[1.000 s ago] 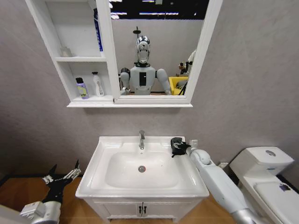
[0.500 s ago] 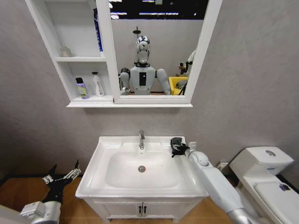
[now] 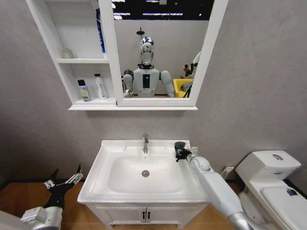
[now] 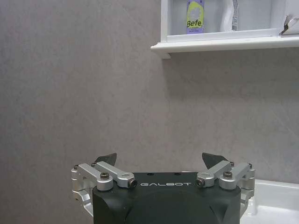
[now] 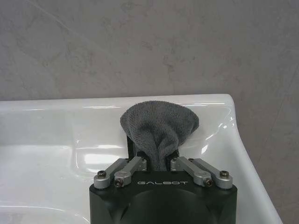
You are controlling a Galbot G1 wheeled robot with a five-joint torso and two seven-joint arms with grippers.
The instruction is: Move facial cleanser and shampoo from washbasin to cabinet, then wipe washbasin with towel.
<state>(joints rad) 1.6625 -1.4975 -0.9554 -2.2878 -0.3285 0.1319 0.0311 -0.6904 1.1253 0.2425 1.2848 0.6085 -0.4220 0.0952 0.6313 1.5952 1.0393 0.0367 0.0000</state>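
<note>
The dark grey towel [image 5: 159, 125] is bunched between the jaws of my right gripper [image 5: 159, 161], which is closing on it. In the head view this gripper [image 3: 181, 151] rests on the back right rim of the white washbasin [image 3: 96, 179], just right of the chrome tap [image 3: 145, 143]. A purple-labelled bottle [image 3: 84, 91] and a white bottle [image 3: 100, 87] stand on the lower shelf of the cabinet [image 3: 81, 61]; I cannot tell which is the facial cleanser and which the shampoo. My left gripper [image 3: 63, 181] hangs open, low and left of the basin.
A mirror [image 3: 158, 57] joins the cabinet on its right. A white toilet [image 3: 268, 167] stands right of the basin, close to my right arm. Below the basin is a vanity with two doors [image 3: 146, 215]. The grey wall [image 4: 93, 93] faces the left gripper [image 4: 161, 161].
My right gripper has moved down a little, closing on the towel. The left arm has not moved.
</note>
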